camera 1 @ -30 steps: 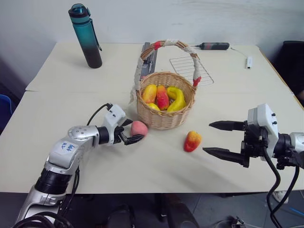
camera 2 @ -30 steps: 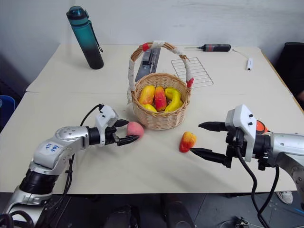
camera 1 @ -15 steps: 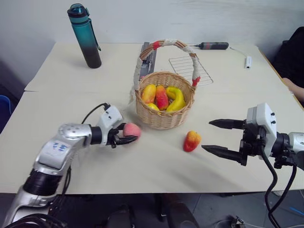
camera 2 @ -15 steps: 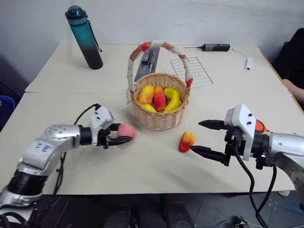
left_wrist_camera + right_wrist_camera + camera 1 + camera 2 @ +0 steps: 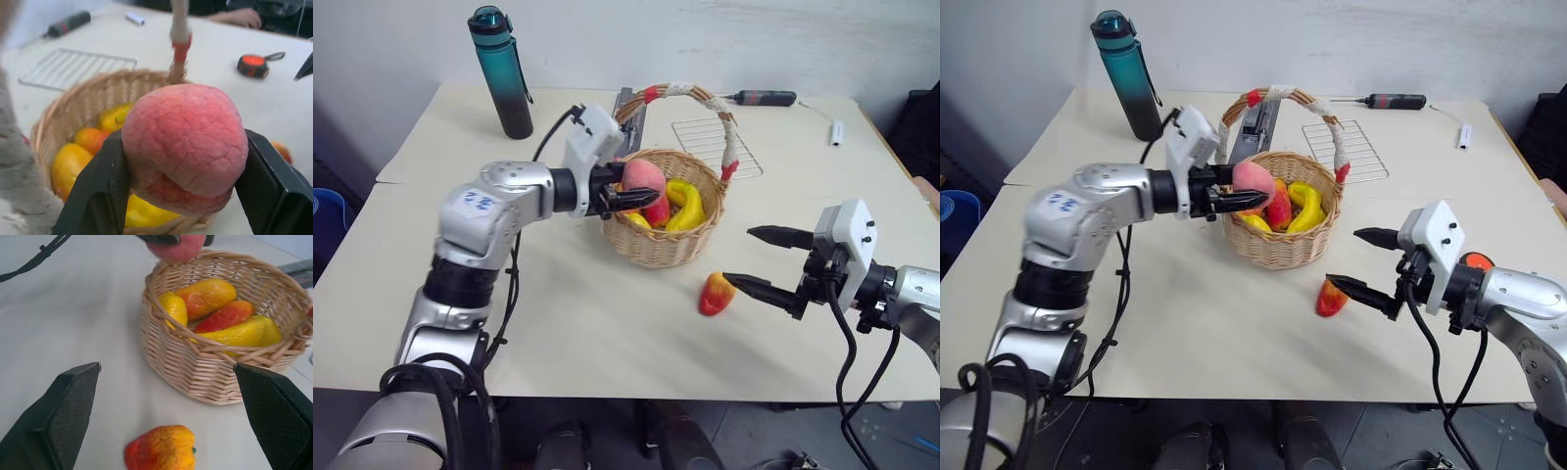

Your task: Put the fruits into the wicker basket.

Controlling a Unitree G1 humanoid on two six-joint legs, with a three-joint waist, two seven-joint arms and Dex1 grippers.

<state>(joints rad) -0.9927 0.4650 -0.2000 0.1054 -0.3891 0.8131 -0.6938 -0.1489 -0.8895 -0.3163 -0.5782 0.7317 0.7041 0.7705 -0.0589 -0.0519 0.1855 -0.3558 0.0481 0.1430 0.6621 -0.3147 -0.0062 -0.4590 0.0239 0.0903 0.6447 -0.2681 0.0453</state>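
From the head, the left gripper [image 5: 628,193] is pinching the pink peach [image 5: 643,178] above the wicker basket [image 5: 658,245]'s near-left rim. In the left wrist view, the peach is sitting clamped between both black fingers [image 5: 95,188] over the fruit-filled basket. In the right wrist view, the right gripper [image 5: 171,423] is hanging spread wide, with the red-and-yellow mango-like fruit [image 5: 161,448] lying on the table [image 5: 73,313] between its fingers, just beside the basket.

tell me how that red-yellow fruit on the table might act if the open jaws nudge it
The red-and-yellow fruit looks rounded and oval, so it would probably roll or skid on the smooth table. Its glossy skin suggests a slippery, likely stiff surface.
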